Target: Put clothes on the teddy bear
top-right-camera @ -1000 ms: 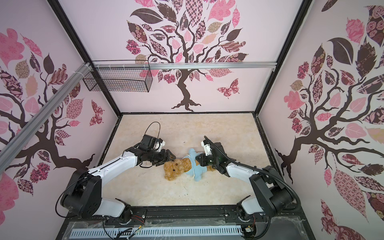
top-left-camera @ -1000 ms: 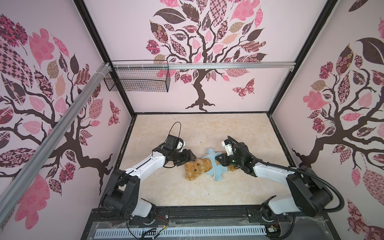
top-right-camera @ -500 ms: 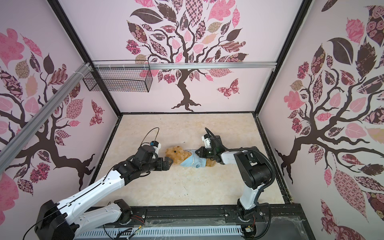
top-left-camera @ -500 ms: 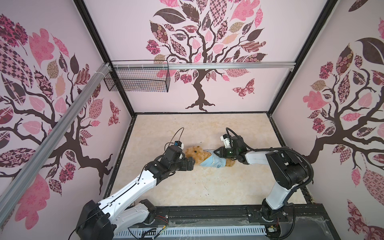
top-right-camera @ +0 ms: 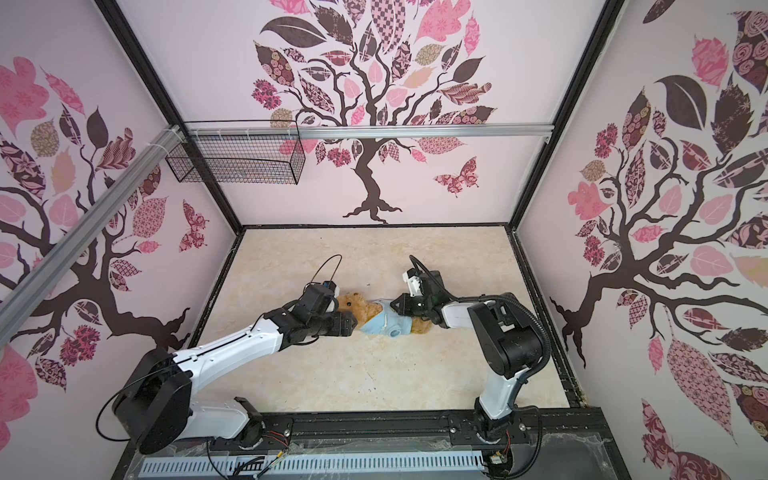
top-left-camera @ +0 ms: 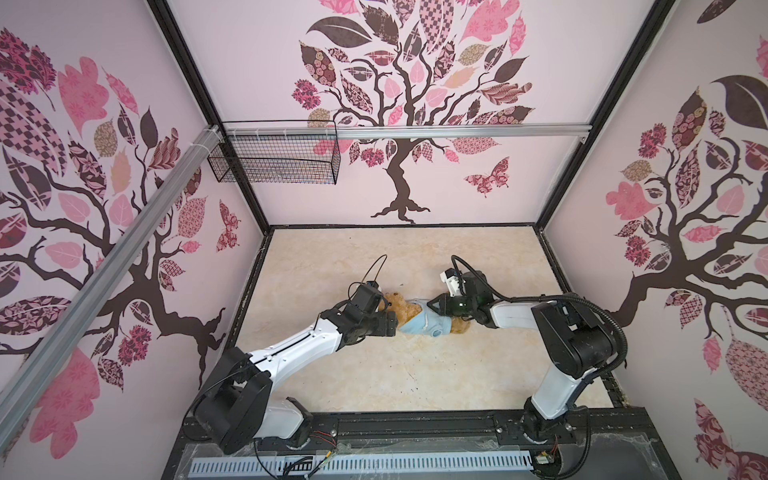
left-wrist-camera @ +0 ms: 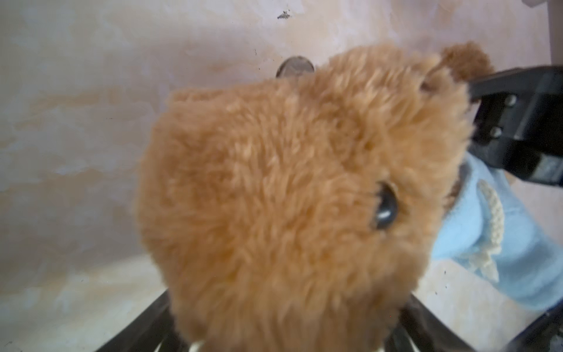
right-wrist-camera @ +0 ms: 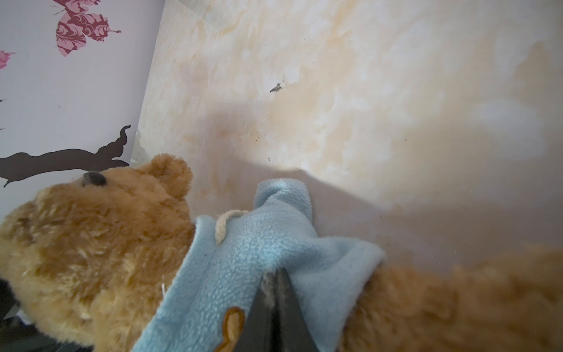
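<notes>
Beige marbled tabletop (top-left-camera: pixel 374 374), both arms reaching in low toward centre. L arm (top-left-camera: pixel 299 345) stretched fwd from its near-left base, forearm almost flat. R arm (top-left-camera: pixel 511 316) has elbow raised at right, forearm running sideways toward the middle. The teddy bear (top-left-camera: pixel 405 308) lies mid-tabletop between the 2 arms, head toward L arm, lower body toward R arm, w/ a light blue shirt (top-left-camera: pixel 426 325) on its torso up to the neck. The left hand (top-left-camera: pixel 391 318) is at the head: its fingers (left-wrist-camera: pixel 140 326) stand spread wide either side of it, can't tell if they press the fur. The right hand (top-left-camera: pixel 432 306) has tips closed, pinching the shirt fleece. Both top views give whole arm poses but the bear is small there. Both wrist views show an eye (left-wrist-camera: pixel 385 210) and cream cord (left-wrist-camera: pixel 490 219) at the collar. Only the right wrist view shows a sleeve (right-wrist-camera: pixel 283 195) sticking out and an orange patch (right-wrist-camera: pixel 233 323), partly cut off.
</notes>
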You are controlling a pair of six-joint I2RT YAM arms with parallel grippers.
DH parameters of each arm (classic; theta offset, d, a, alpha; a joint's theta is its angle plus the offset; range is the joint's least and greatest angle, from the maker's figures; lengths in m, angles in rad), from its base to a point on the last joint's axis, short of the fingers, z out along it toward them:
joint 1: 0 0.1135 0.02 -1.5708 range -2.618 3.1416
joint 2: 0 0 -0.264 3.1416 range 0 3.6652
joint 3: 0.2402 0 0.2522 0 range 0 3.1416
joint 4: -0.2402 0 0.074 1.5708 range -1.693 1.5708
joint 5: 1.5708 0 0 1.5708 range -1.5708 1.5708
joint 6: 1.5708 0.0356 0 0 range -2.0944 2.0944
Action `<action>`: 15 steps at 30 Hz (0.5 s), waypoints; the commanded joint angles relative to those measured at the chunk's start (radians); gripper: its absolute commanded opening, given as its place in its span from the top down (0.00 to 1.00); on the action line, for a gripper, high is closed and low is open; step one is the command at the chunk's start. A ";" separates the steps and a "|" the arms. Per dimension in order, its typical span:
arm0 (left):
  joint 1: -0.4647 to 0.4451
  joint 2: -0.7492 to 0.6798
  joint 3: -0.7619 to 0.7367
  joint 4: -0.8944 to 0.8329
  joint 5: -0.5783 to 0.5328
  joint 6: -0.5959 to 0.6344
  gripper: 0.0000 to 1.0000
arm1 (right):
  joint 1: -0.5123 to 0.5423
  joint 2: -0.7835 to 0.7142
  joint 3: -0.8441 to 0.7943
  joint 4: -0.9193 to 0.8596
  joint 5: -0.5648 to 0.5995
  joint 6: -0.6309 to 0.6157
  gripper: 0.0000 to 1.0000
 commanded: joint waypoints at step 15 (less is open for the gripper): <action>0.221 0.102 0.142 -0.091 0.431 -0.028 1.00 | 0.019 -0.472 -0.148 -0.043 0.131 -0.181 0.57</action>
